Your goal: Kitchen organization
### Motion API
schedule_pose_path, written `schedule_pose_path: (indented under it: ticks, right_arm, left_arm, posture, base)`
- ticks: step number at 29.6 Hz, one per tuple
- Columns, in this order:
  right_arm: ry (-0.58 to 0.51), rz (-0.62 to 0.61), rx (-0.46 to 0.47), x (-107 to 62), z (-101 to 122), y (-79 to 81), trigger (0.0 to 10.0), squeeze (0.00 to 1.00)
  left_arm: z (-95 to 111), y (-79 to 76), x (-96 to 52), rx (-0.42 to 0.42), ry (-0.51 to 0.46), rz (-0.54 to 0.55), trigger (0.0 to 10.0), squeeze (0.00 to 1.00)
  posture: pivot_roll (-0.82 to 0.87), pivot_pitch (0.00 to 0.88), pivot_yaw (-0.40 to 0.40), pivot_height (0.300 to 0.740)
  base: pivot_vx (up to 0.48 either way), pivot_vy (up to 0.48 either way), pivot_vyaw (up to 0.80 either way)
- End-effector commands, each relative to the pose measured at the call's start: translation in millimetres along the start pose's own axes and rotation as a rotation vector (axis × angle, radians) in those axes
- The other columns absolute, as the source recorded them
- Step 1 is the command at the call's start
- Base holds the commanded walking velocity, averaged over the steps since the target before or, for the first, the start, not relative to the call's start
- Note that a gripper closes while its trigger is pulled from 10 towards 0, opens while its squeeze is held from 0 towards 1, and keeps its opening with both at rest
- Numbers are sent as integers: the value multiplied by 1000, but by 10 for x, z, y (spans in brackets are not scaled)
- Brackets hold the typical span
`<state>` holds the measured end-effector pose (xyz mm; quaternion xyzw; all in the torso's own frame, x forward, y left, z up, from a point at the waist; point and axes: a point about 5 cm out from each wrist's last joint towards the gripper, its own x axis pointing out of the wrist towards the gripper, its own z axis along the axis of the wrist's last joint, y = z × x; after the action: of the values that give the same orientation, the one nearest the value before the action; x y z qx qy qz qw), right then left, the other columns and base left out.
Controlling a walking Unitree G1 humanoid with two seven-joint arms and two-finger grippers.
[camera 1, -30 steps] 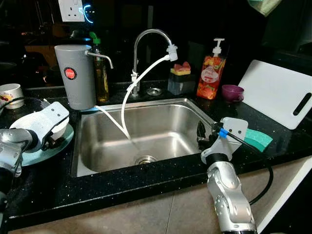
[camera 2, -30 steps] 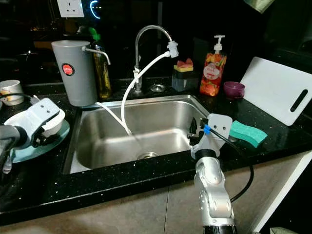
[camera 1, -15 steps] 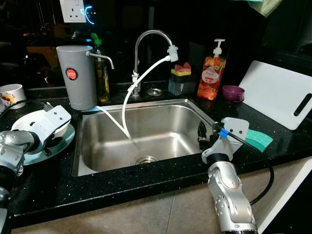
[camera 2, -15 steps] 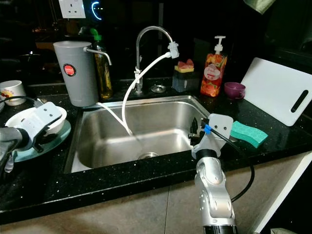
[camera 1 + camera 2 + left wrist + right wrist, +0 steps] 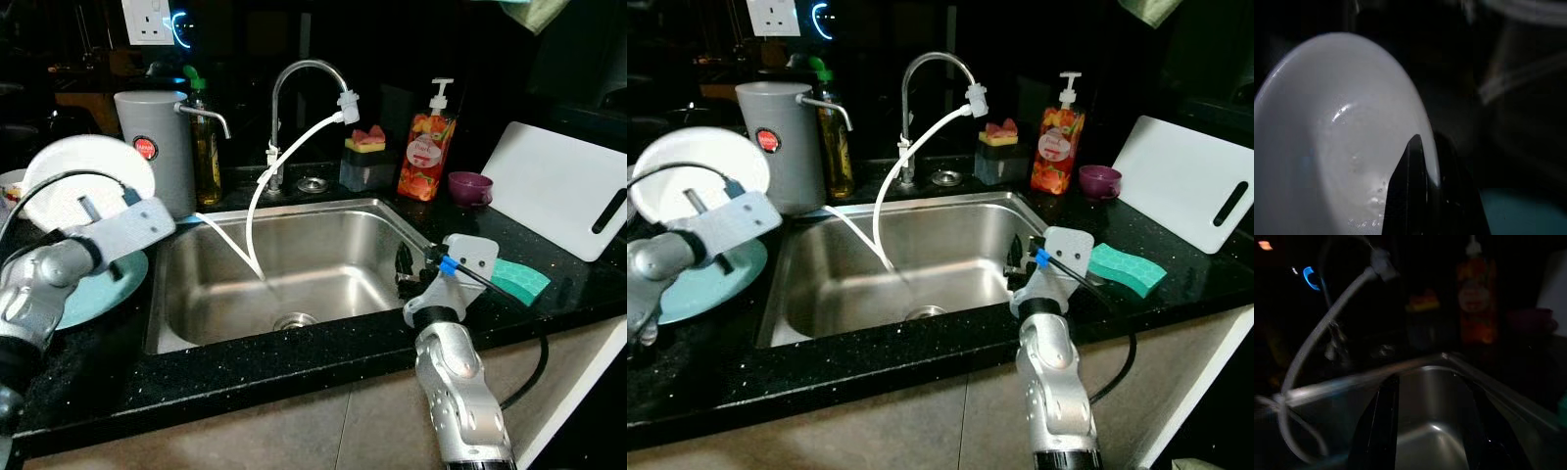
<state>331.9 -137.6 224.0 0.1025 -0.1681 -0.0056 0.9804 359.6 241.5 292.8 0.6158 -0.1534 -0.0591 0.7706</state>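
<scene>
1. The left gripper (image 5: 1422, 196) grasps a white bowl (image 5: 86, 181) by its rim (one finger inside, one outside), holding it tilted on edge in the air above a teal plate (image 5: 103, 289) on the black counter (image 5: 245, 367), left of the sink (image 5: 284, 264).
2. The right gripper (image 5: 1432, 426) hovers at the sink's right edge, fingers spread, gripping nothing.
3. A green sponge (image 5: 519, 279) lies just beside the right arm.

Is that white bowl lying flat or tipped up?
Tipped up. The bowl stands on edge above the teal plate, its round face toward the camera, its rim pinched in the left gripper.
</scene>
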Motion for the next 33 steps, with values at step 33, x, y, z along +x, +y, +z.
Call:
schedule_pose_path:
  ticks: [33]
  right_arm:
    - [55,525,439,-29,385,855,10000,0]
  left_arm:
    - [959,-623,-48,194,-521,-24,10000,0]
  posture:
    - [127,34,-48,740]
  base:
    - [0,0,0]
